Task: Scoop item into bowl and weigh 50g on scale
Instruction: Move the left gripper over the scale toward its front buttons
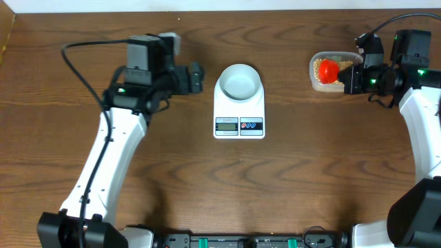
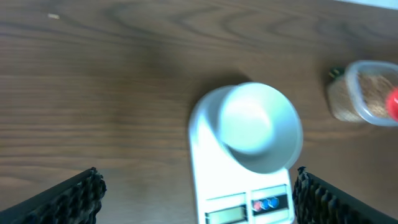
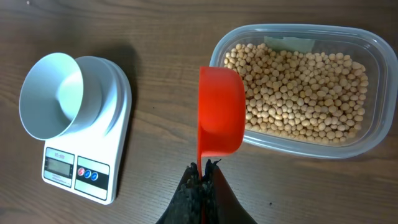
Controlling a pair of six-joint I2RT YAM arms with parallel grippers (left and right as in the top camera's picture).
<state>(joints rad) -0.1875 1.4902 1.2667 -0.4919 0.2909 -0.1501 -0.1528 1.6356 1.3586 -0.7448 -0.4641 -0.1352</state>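
Left tool (image 1: 196, 77) jaws wide, gripped nothing, just left of scale (image 1: 239, 125); bowl (image 1: 239, 80) sat on scale. Right tool (image 3: 202, 180) clamped red scoop (image 3: 221, 112) by handle, scoop at near edge of clear tub (image 3: 367, 140) holding beans (image 3: 298, 87), well right of scale

The left arm (image 1: 103, 158) and right arm (image 1: 424, 117) are white tubes with black joints and wrists. A black cable (image 1: 69, 62) loops off the left one. A green light (image 1: 121, 89) glows at each wrist. The left claw (image 1: 198, 77) has ribbed black fingers (image 2: 68, 199).
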